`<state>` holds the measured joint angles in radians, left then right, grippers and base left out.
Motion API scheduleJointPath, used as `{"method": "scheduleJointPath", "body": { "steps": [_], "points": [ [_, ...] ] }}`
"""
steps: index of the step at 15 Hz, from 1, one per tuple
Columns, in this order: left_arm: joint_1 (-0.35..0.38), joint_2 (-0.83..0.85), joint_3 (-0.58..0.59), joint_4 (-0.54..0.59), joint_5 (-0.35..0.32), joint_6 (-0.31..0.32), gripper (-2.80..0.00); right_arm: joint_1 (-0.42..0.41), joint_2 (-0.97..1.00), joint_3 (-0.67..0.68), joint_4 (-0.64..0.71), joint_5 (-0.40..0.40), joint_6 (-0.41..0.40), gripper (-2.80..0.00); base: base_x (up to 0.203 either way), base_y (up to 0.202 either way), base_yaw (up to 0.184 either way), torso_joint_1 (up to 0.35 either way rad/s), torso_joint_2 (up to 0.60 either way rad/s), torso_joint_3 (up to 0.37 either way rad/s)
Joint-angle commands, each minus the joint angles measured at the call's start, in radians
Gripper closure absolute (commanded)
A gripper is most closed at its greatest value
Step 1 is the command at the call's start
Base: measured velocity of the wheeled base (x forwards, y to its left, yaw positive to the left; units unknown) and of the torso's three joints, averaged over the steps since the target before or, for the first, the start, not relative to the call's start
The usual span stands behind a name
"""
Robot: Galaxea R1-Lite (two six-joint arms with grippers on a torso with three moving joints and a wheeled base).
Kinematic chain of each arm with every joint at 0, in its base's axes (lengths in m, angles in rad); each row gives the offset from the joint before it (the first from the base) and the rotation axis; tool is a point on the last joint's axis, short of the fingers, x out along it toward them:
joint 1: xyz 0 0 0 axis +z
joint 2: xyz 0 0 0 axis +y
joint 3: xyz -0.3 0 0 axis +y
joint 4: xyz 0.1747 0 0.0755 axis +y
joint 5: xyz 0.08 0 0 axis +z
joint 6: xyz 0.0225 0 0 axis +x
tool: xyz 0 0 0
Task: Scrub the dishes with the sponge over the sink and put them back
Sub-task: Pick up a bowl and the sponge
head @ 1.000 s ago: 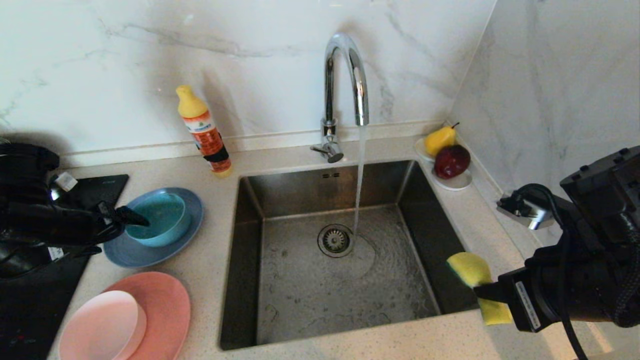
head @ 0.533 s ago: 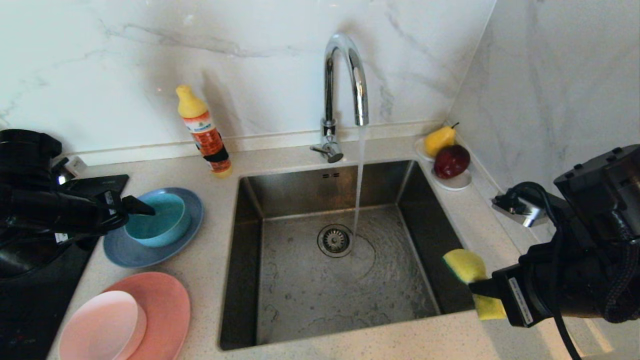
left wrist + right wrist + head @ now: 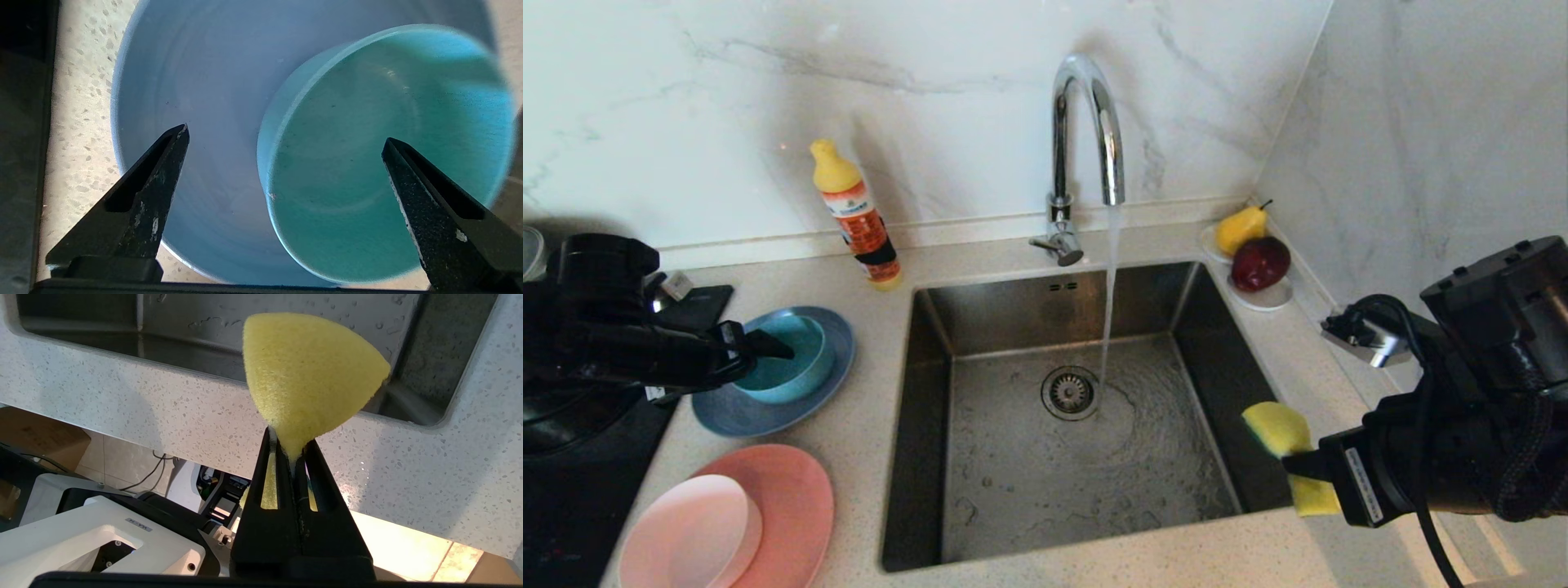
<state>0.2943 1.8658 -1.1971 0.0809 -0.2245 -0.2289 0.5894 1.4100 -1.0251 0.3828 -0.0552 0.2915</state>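
Note:
The teal bowl (image 3: 796,363) sits on the grey-blue plate (image 3: 768,412), left of the sink (image 3: 931,367). My left gripper (image 3: 764,359) hangs open just above them. In the left wrist view the left gripper (image 3: 286,134) straddles the bowl's (image 3: 384,163) near rim, one finger over the plate (image 3: 196,81), the other over the bowl's inside. At the sink's front right corner my right gripper (image 3: 1290,467) is shut on the yellow sponge (image 3: 1278,429), pinching its middle (image 3: 291,437) so the sponge (image 3: 310,371) fans out. The pale pink bowl (image 3: 690,531) lies on the salmon-pink plate (image 3: 800,506).
Water runs from the chrome tap (image 3: 1086,122) into the basin beside the drain strainer (image 3: 1070,392). An orange detergent bottle (image 3: 858,216) stands at the back wall. A white saucer with a pear and an apple (image 3: 1258,253) sits at the back right. A black cooktop (image 3: 572,490) lies far left.
My left gripper has moved right, further over the teal bowl, staying open. The right gripper with the sponge has edged slightly left.

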Motion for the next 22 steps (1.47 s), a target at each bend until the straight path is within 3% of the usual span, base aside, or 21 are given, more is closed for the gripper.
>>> {"method": "scheduleJointPath", "body": {
  "steps": [1, 11, 18, 19, 20, 22],
  "points": [
    [0.001, 0.015, 0.011, 0.000, -0.001, 0.000, -2.80, 0.000, 0.000, -0.003, 0.002, 0.002, 0.000, 0.00, 0.000, 0.000, 0.000, 0.000, 0.00, 0.000],
    [0.037, 0.012, 0.002, 0.004, 0.014, 0.054, -2.80, -0.002, 0.003, -0.012, 0.002, 0.012, -0.002, 0.00, 0.000, 0.000, 0.000, 0.000, 0.00, 0.000],
    [0.048, 0.016, -0.002, 0.003, 0.017, 0.055, -2.80, -0.002, 0.009, -0.013, 0.001, 0.012, 0.000, 0.00, 0.000, 0.000, 0.000, 0.000, 0.00, 0.000],
    [0.051, 0.016, -0.006, 0.004, 0.017, 0.056, -2.65, -0.002, 0.010, -0.013, 0.002, 0.013, 0.000, 0.00, 0.000, 0.000, 0.000, 0.000, 0.00, 0.000],
    [0.055, 0.016, -0.010, 0.006, 0.017, 0.056, 0.00, -0.002, 0.012, -0.013, 0.001, 0.014, 0.000, 0.00, 0.000, 0.000, 0.000, 0.000, 0.00, 0.000],
    [0.058, 0.016, -0.010, 0.008, 0.017, 0.059, 0.00, -0.002, 0.020, -0.015, 0.001, 0.014, 0.000, 0.00, 0.000, 0.000, 0.000, 0.000, 0.00, 0.000]
  ]
}}
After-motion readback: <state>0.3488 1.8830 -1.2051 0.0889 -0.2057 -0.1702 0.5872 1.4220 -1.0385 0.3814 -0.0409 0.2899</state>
